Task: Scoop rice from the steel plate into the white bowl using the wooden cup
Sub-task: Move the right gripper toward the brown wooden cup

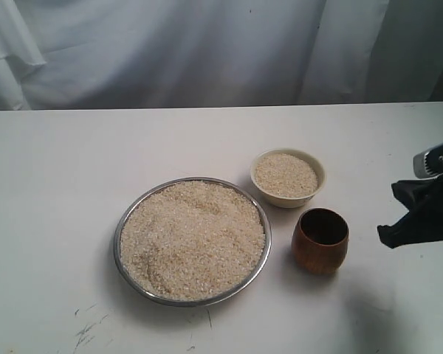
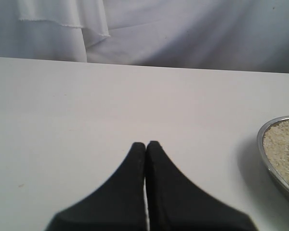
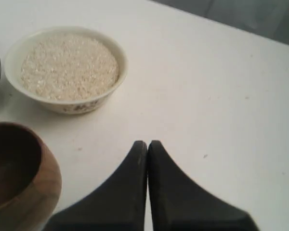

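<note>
The steel plate (image 1: 125,221) sits at the table's middle, heaped with rice (image 1: 192,240). Behind and to its right stands the white bowl (image 1: 288,198), filled with rice (image 1: 285,175) nearly to the rim. The wooden cup (image 1: 320,242) stands upright just in front of the bowl, its dark inside showing no rice. My right gripper (image 1: 387,236) hovers right of the cup, apart from it, shut on nothing. Its wrist view shows the cup (image 3: 19,178), the bowl (image 3: 67,103) and the gripper (image 3: 148,143). My left gripper (image 2: 146,143) is shut and empty over bare table, with the plate's rim (image 2: 267,159) off to one side.
The table (image 1: 59,162) is white, with a few dark scuff marks (image 1: 85,332) near its front edge. A white cloth backdrop (image 1: 207,51) hangs behind the table's far edge.
</note>
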Controlling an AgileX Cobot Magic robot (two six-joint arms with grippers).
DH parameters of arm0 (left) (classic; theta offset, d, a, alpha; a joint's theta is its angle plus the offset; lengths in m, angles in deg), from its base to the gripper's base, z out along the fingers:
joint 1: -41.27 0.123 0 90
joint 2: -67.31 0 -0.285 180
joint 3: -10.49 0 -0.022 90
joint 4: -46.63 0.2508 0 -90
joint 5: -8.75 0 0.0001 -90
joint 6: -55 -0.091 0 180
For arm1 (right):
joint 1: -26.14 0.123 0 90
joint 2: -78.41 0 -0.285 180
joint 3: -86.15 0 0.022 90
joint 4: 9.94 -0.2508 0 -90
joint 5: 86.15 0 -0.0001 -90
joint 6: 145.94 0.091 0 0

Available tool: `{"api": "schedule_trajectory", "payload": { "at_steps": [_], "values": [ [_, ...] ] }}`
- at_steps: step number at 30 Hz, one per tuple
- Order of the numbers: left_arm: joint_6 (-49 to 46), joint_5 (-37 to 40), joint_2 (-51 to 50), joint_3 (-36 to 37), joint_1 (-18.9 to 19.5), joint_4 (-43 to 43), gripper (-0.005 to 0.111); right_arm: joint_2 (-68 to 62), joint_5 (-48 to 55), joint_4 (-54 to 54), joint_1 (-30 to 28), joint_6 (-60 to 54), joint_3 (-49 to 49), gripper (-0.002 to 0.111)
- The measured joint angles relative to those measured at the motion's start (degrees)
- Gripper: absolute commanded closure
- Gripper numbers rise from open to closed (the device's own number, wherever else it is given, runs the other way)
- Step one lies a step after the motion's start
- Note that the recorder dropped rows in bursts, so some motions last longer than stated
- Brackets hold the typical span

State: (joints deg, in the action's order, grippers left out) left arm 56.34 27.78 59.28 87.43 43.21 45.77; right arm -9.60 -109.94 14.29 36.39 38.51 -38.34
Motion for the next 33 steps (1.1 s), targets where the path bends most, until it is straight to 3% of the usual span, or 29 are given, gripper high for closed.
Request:
{"api": "schedule_trajectory", "payload": {
  "at_steps": [13,28,33],
  "values": [
    [0.00,0.00,0.00,0.00,0.00,0.00,0.107,-6.39,-12.11,0.43,0.00,-3.76,7.63,0.108],
    [0.00,0.00,0.00,0.00,0.00,0.00,0.107,-6.63,-13.33,0.53,0.00,1.71,7.90,0.108],
    [0.00,0.00,0.00,0.00,0.00,0.00,0.107,-6.63,-13.78,5.21,0.00,3.97,8.20,0.108]
  ]
}}
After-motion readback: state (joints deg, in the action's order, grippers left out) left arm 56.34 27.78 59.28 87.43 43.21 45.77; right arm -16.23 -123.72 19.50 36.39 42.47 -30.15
